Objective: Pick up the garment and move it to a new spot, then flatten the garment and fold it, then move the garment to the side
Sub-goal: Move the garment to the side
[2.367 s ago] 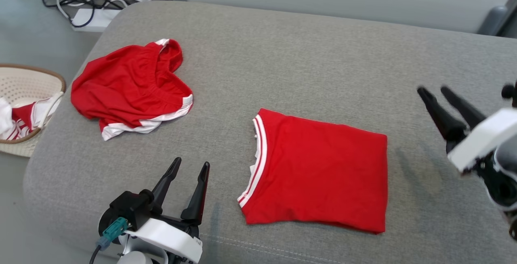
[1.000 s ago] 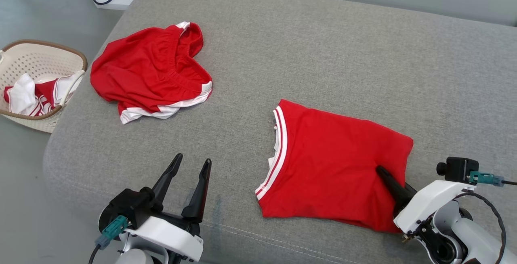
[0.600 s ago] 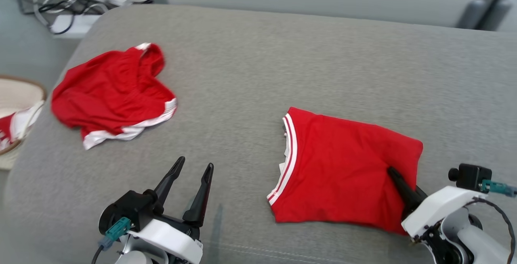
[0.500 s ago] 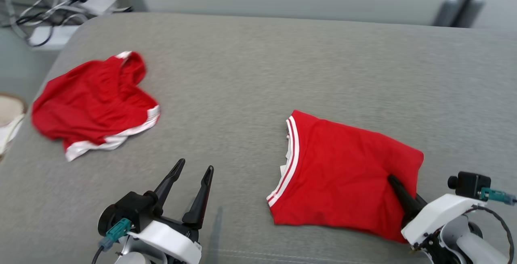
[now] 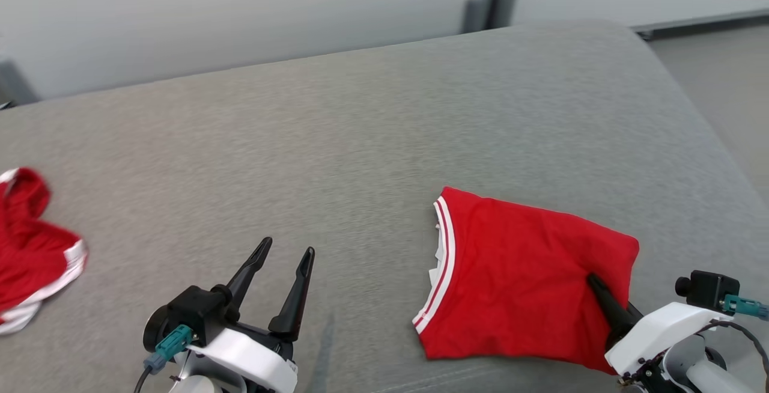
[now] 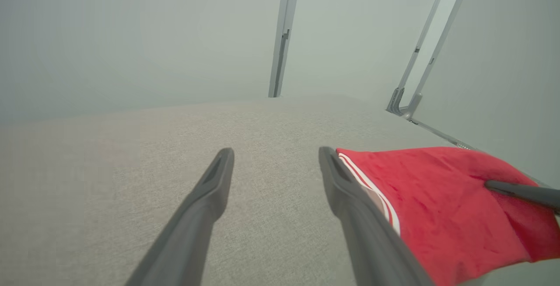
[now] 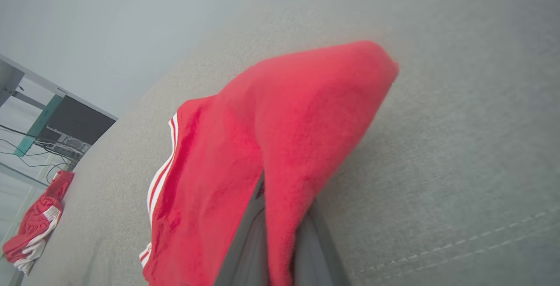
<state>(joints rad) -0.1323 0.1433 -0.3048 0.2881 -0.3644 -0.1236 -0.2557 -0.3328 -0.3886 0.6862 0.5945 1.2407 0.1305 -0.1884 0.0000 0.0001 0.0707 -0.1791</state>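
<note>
Folded red T-shirt with white-striped collar [image 5: 522, 273] lies near the front edge of the grey woven sofa [image 5: 360, 140], toward its right end, collar side facing the left end. Right gripper [image 5: 596, 283]: fingers clamped shut on the shirt's right-hand edge, cloth tented up over them. My read is that it's a light, limp knit that drags on the upholstery. A one-edge pinch risks layers sagging and the fold opening, so pinch all layers at a folded edge and slide low. Left gripper [image 5: 287, 249]: fingers spread wide, empty, near the front edge. Crumpled red-and-white garment [image 5: 30, 249] sits at the left edge, well apart.
</note>
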